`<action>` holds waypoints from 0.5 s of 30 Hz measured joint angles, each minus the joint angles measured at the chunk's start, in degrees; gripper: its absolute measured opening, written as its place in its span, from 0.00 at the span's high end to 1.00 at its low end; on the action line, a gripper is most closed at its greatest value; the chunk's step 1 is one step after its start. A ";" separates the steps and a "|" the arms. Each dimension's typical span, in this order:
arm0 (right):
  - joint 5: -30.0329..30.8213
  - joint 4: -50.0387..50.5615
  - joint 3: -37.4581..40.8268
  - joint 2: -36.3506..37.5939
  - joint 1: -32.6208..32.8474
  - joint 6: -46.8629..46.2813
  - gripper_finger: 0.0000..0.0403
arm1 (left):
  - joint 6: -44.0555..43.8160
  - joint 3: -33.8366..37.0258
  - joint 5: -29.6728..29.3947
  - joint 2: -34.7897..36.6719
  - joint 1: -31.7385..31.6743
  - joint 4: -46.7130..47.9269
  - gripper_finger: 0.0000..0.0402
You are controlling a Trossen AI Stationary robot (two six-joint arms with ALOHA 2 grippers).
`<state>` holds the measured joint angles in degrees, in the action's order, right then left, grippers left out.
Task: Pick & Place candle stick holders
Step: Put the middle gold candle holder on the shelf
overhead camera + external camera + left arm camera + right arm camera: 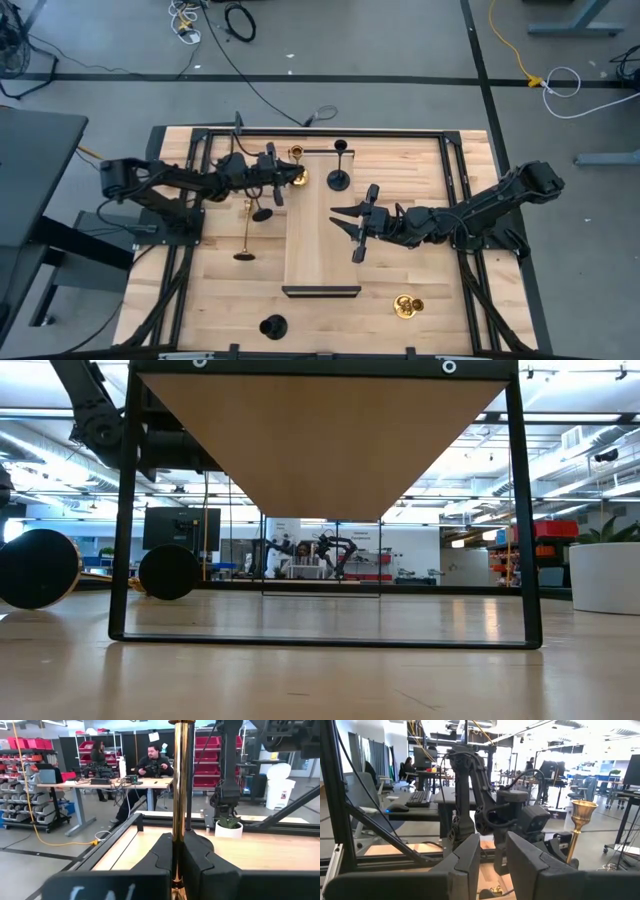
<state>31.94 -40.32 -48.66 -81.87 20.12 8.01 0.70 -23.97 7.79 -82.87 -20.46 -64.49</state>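
Note:
My left gripper (284,178) is shut on a gold candle stick holder (298,166) that stands upright at the far left corner of the raised wooden board (320,240). Its cup also shows in the right wrist view (583,810). A black holder (340,166) stands upright on the board's far end. My right gripper (345,233) is open and empty over the middle of the board. A gold holder (245,232) and a black holder (262,212) lie on the table left of the board. Another gold holder (407,305) and a black one (272,326) stand near the front. My left gripper pinches the gold holder's thin stem (179,820) between its two fingers (200,855). The fingers come level from the table's left and lie across the stem. The holder stands upright in the hold; whether its base rests on the board I cannot tell.
The board is a raised platform on a black frame (125,560), with open space beneath. A small white pot with a green plant (229,827) stands at the table's right side. Black rails (455,180) run along the table's edges. People sit at desks beyond the table.

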 joint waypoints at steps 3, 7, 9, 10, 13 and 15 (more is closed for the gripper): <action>0.00 0.00 0.00 0.00 0.00 0.00 0.76 | -0.01 0.00 0.05 -0.82 0.02 -1.45 0.97; 0.04 -0.10 0.00 0.00 0.00 0.02 0.76 | -0.29 -0.04 0.07 -2.00 0.02 -2.55 0.97; 0.04 -0.19 0.01 0.00 0.00 0.02 0.76 | -0.48 -0.04 0.28 -2.67 0.02 -2.90 0.97; 0.04 -0.21 0.01 0.00 0.00 0.02 0.76 | -0.90 -0.04 0.78 -2.73 0.02 -2.89 0.97; 0.11 -0.42 0.00 0.00 -0.02 0.03 0.76 | -1.46 -0.04 1.12 -2.73 0.08 -3.11 0.97; 0.15 -0.46 0.00 0.00 -0.02 0.22 0.76 | -1.47 -0.04 1.14 -2.73 0.06 -3.44 0.97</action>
<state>32.10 -40.77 -48.66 -81.87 20.10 8.23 -0.78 -24.01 8.93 -85.60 -20.40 -67.93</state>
